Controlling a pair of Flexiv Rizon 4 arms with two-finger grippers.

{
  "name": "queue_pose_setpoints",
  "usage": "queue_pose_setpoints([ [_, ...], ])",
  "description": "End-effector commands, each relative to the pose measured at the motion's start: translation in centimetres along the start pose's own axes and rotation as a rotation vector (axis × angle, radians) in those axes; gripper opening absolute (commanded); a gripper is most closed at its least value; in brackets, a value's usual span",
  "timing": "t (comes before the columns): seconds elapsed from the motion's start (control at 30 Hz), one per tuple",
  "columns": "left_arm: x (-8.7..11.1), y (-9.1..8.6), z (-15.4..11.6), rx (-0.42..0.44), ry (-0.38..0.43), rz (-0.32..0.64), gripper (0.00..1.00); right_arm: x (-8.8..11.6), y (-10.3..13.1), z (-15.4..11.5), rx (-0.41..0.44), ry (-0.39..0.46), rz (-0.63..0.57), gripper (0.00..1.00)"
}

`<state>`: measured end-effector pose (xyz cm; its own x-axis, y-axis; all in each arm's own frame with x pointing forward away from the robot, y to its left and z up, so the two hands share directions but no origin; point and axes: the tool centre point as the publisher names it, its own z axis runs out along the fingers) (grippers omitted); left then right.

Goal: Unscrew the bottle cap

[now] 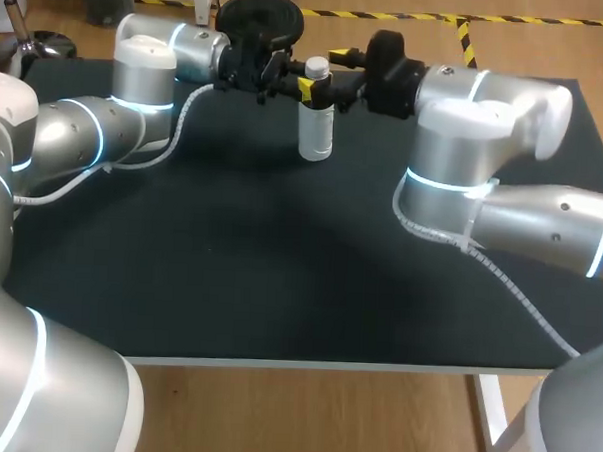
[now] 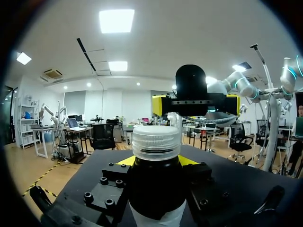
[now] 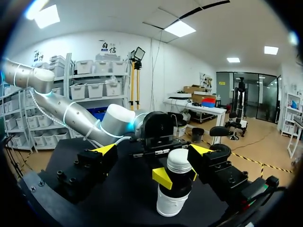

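Left gripper (image 1: 307,89) clamped on the bottle (image 1: 315,135) just under its cap (image 1: 316,67); right gripper (image 3: 152,150) spread wide.

The left gripper's yellow fingertips (image 3: 163,177) press from two sides on the dark band below the ribbed, translucent cap. The white bottle stands upright between them on the black table (image 1: 280,265). The right gripper faces it from the opposite side of the bottle, level with the cap, its fingers far apart. The cap sits in the gap between them, nearer one finger. I cannot tell whether that finger touches it.
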<state>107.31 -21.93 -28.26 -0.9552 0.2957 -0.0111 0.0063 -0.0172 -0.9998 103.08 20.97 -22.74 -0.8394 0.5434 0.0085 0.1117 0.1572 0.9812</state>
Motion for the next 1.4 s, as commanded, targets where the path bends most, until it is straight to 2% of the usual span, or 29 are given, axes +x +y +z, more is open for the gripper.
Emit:
queue_pose_setpoints([
  [0.03, -0.8, 0.3, -0.1, 0.005, 0.146, -0.002, 0.00, -0.4, -0.6, 0.7, 0.005, -0.011, -0.002, 1.00],
  [0.23, -0.8, 0.3, -0.1, 0.005, 0.146, -0.002, 0.00, -1.1, -1.4, 1.4, 0.008, -0.008, 0.021, 1.00],
  [0.7, -0.8, 0.3, -0.1, 0.005, 0.146, -0.002, 0.00, -1.0, -1.7, 2.3, -0.012, 0.017, 0.015, 1.00],
  [1.13, -0.8, 0.3, -0.1, 0.005, 0.146, -0.002, 0.00, 0.1, -1.3, 2.3, -0.019, 0.073, -0.030, 1.00],
  [1.4, -0.8, 0.3, -0.1, 0.005, 0.146, -0.002, 0.00, -0.7, -1.4, 2.2, 0.006, 0.028, -0.058, 1.00],
])
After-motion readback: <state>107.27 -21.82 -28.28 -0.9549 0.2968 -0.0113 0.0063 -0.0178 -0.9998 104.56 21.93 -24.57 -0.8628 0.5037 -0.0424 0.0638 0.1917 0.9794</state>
